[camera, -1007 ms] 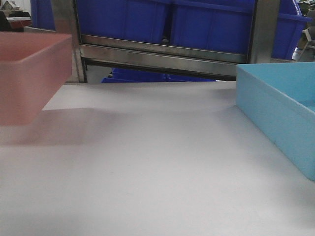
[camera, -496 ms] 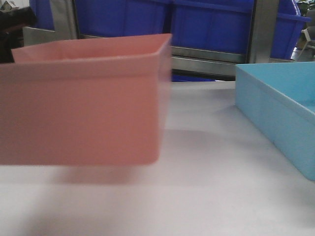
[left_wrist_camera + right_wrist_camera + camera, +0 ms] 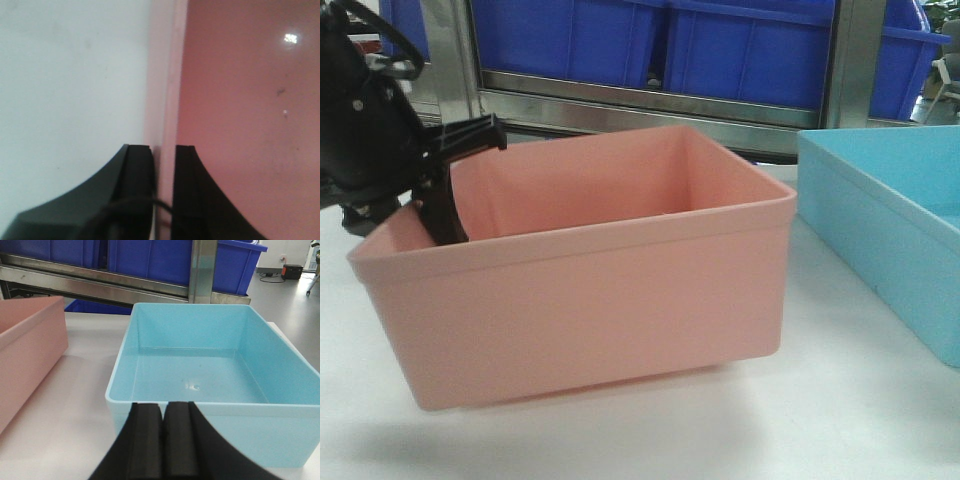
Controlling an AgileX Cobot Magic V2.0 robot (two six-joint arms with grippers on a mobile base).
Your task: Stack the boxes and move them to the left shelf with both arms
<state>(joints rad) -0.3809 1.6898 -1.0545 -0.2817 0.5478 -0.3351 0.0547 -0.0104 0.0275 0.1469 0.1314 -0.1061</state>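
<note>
The salmon pink box (image 3: 590, 290) fills the middle of the front view, slightly tilted, low over the white table. My left gripper (image 3: 432, 205) is shut on its left wall. In the left wrist view the two black fingers straddle that wall (image 3: 167, 100), with the gripper (image 3: 163, 147) clamped on it. The light blue box (image 3: 890, 230) rests on the table at the right. In the right wrist view my right gripper (image 3: 162, 405) is shut and empty, just in front of the near rim of the light blue box (image 3: 210, 365). The pink box (image 3: 25, 345) lies to its left.
A steel-framed rack (image 3: 650, 105) stands behind the white table (image 3: 840, 420) and holds dark blue bins (image 3: 740, 45). No roller lanes show. An upright steel post (image 3: 202, 270) rises behind the light blue box.
The pink box has swung from the left edge to the middle of the front view and turned. My left gripper has come into view with it. The light blue box has not moved.
</note>
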